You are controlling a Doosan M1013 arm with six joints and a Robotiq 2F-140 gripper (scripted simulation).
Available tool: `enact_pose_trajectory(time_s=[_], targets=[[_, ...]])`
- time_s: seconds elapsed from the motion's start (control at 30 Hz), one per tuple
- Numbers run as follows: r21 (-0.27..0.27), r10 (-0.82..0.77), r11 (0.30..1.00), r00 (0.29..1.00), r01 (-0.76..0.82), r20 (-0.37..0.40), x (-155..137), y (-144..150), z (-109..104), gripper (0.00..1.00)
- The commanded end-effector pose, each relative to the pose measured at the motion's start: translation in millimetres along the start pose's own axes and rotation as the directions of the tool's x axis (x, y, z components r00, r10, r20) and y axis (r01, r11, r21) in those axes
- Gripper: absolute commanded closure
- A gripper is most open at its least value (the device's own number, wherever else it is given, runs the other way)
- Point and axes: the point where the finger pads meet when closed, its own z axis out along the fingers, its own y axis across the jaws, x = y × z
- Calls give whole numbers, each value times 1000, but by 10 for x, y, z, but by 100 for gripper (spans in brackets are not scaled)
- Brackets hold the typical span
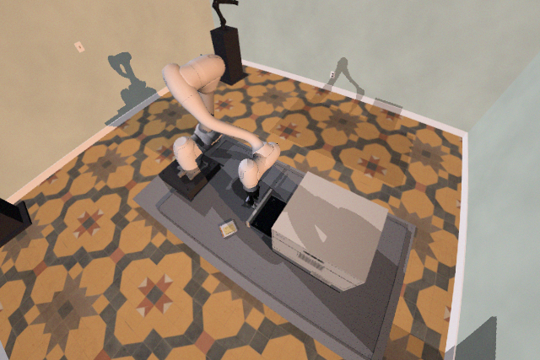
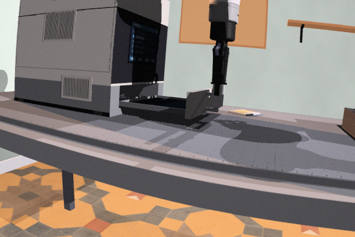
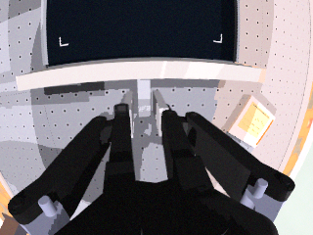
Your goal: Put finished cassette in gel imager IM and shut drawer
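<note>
- Your drawer [image 1: 261, 207] [image 2: 197, 104] [image 3: 142, 70] stands out from the imager [image 1: 331, 217] [image 2: 65, 56], so the opening part looks done, or close to it.
- The gripper [image 1: 250, 205] [image 2: 218, 94] [image 3: 143, 101] has its fingers a little apart, either side of the drawer's handle [image 2: 216, 101] [image 3: 144, 88]. They appear to leave a gap on each side, so you have nothing clamped.
- The cassette [image 1: 228, 228] [image 2: 243, 112] [image 3: 252, 122] lies flat on the deck to the right, outside the drawer and turned at an angle to it.
- On the dark glass [image 1: 269, 212] [image 2: 163, 101] [image 3: 142, 29] you can see two corner marks, left [image 3: 64, 43] and right [image 3: 218, 39]; the far pair is out of sight, so whether the drawer is out far enough is hard to say.
- You have left to clear the handle, pick up the cassette, line it up, lay it centred, and shut the drawer gently enough not to shift it.
- The table [image 1: 244, 255] [image 2: 172, 177] is grey, dotted with small holes and crossed by hard shadows.
- Around you, the floor [image 1: 87, 303] [image 2: 143, 214] is patterned orange tile and the wall [image 1: 348, 20] [image 2: 286, 85] pale green, with an orange board [image 2: 252, 19] and a wooden shelf [image 2: 320, 26].
</note>
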Motion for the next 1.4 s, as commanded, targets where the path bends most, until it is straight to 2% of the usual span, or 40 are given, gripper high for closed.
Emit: enact_pose_trajectory(time_s=[0.0,1.37], targets=[[0,0,1000,1000,0,0,0,0,-14,76],[0,0,1000,1000,0,0,0,0,-508,76]])
